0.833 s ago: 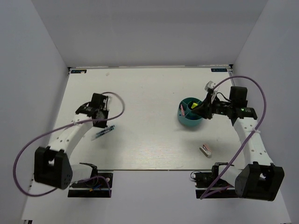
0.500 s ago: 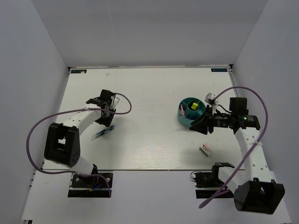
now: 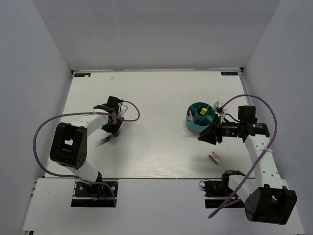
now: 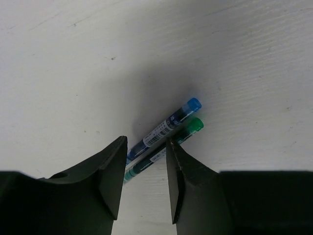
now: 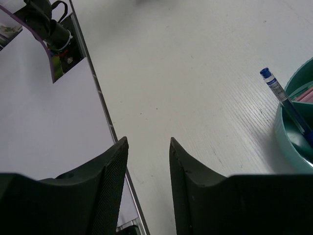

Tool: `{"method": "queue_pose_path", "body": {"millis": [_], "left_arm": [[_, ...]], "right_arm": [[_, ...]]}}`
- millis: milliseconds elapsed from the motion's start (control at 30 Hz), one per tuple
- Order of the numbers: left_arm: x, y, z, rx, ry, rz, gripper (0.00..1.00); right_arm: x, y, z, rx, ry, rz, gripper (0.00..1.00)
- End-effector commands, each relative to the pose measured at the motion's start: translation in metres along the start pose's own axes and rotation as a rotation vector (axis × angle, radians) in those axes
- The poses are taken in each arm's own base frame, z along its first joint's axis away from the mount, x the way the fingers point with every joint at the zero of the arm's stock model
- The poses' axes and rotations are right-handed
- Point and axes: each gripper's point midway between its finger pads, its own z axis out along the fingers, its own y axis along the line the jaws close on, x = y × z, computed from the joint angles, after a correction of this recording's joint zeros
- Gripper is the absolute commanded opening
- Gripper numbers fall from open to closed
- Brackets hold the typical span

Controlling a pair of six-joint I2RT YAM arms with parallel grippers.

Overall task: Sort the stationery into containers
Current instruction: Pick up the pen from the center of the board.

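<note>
- Hovering with the left gripper (image 4: 145, 147) over two pens that lie side by side on the counter, well to the left of the teal organiser (image 3: 194, 126): a blue-capped pen (image 4: 166, 126) and a green-capped pen (image 4: 191, 127), touching along their barrels.
- Left jaws parted with nothing held, fingertips straddling the pens' near ends. Judged as the approach to a pick, not yet a grasp.
- Right gripper (image 5: 146, 142) likewise spread and empty, hanging just beside the organiser on its near side, over bare counter.
- Sorted into the organiser already: a standing blue pen (image 5: 282, 98) leaning out over the rim, something pink beside it, and a yellow-topped item (image 3: 203, 111) in another compartment.
- Not yet sorted: the two pens, and a pink-white block (image 3: 214, 157) on the counter near the organiser, on its near side and slightly right.
- Next on the left: calls for lowering and closing on a single barrel. With the pens touching, probably risks pinching both or rolling one away, so centre on one first.
- Next on the right: calls for moving nearer to the block, dropping squarely over it, then carrying it to a free compartment.
</note>
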Motion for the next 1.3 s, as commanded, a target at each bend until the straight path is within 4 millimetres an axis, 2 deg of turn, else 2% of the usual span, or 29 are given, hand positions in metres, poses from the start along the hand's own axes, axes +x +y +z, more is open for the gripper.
{"method": "queue_pose_path", "body": {"millis": [0,67,133,433,700,967,1033,1067,1200,1267], "left_arm": [[-0.005,-0.008,0.004,0.047,-0.024,0.014,0.48],[-0.010,-0.007,0.006,0.045,-0.038,0.012,0.48],[-0.005,-0.008,0.008,0.046,-0.013,0.016,0.48],[-0.008,-0.001,0.012,0.038,-0.013,-0.001,0.46],[0.006,-0.005,0.028,0.050,0.048,-0.005,0.41],[0.013,-0.014,0.036,0.158,0.085,-0.072,0.25],[0.012,-0.013,0.036,0.161,0.084,-0.086,0.08],[0.008,-0.011,0.035,0.153,0.076,-0.093,0.02],[-0.015,-0.004,0.020,0.136,0.012,-0.131,0.01],[-0.041,0.001,0.001,0.125,-0.083,-0.149,0.01]], "right_arm": [[-0.008,0.001,-0.002,0.001,-0.016,-0.036,0.43],[-0.007,0.000,-0.002,0.001,-0.012,-0.030,0.43],[-0.006,0.000,-0.002,0.003,-0.010,-0.029,0.43],[-0.004,0.000,-0.002,0.000,-0.015,-0.024,0.43],[-0.005,0.000,-0.004,0.010,-0.018,-0.024,0.43],[-0.006,0.002,-0.008,0.013,-0.029,-0.022,0.43],[-0.007,0.002,-0.009,0.013,-0.034,-0.019,0.43],[-0.007,0.002,-0.009,0.016,-0.037,-0.027,0.43],[-0.006,0.001,-0.010,0.021,-0.044,-0.025,0.43],[-0.007,0.001,-0.010,0.021,-0.043,-0.022,0.43]]}}
